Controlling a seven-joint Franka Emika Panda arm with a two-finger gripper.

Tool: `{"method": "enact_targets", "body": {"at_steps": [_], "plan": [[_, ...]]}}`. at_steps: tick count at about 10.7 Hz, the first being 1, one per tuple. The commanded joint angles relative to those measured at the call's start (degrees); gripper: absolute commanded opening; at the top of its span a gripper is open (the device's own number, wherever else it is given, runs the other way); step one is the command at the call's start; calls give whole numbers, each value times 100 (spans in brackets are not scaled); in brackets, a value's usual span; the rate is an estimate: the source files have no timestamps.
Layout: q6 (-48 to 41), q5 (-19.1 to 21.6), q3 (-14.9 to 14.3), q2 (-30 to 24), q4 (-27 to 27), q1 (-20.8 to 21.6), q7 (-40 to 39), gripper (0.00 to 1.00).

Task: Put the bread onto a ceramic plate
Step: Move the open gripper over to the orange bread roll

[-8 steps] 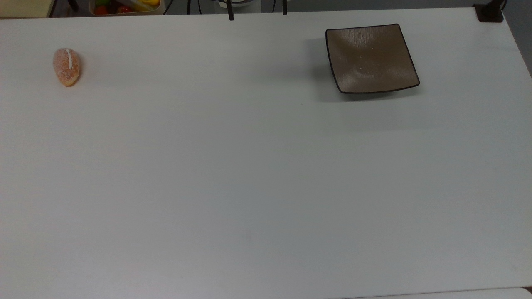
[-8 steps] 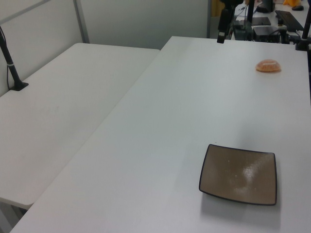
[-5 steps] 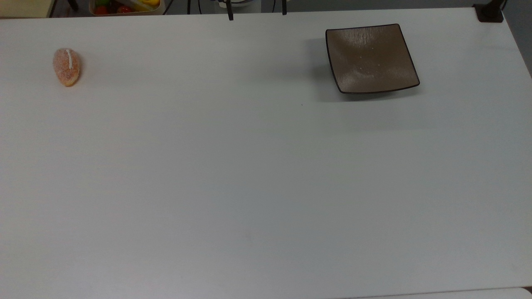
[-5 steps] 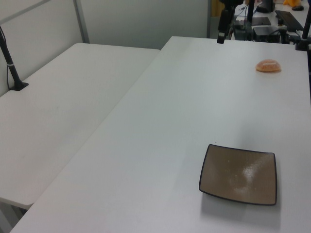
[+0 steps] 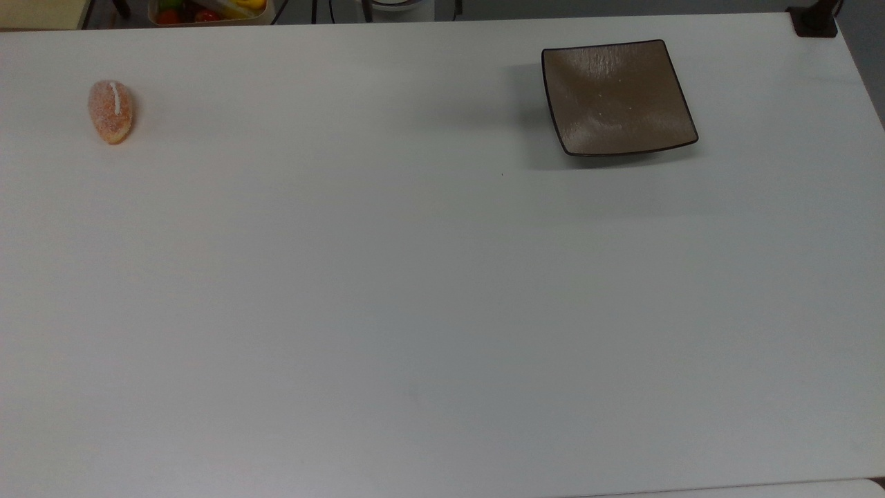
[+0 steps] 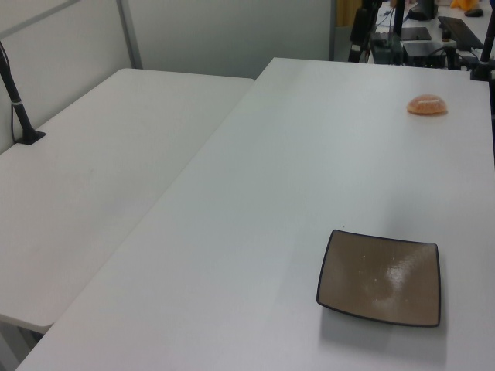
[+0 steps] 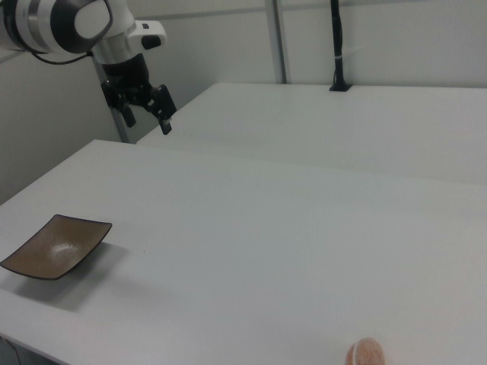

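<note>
So: gripper (image 7: 146, 112), fingers apart w/ nothing between, hangs above table's (image 5: 442, 277) far edge. Sugared bread roll (image 7: 367, 354) lies well off toward right view's lower right, opposite side from ceramic plate (image 7: 53, 247); long axis runs crosswise to table's length.

Glossy ceramic plate (image 5: 617, 97); sugary, grainy bread (image 5: 110, 111).

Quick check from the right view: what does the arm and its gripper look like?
The arm has rounded glossy white shells with a dark band at the joint and a white block at the wrist. Below it sits a black gripper with two short black fingers.
</note>
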Motion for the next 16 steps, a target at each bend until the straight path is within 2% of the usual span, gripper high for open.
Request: {"method": "enact_targets", "body": {"at_steps": [1,3,5,6,9,10,13,16], "plan": [[-6,-57,11,-232,-264,-217,-585,100],[-715,-101,2,-293,-273,-357,-1410,100],[-920,-110,-85,-443,-308,-734,-2333,100],[-886,-110,-234,-452,-308,-901,-2711,100],[-606,-101,-1120,-400,-422,-1148,-3731,100],[-369,-101,-1341,-373,-579,-1175,-4109,100],[675,-101,-1947,-233,-1202,-1184,-4541,100],[1248,-110,-2519,92,-1528,-1210,-5016,100]]}}
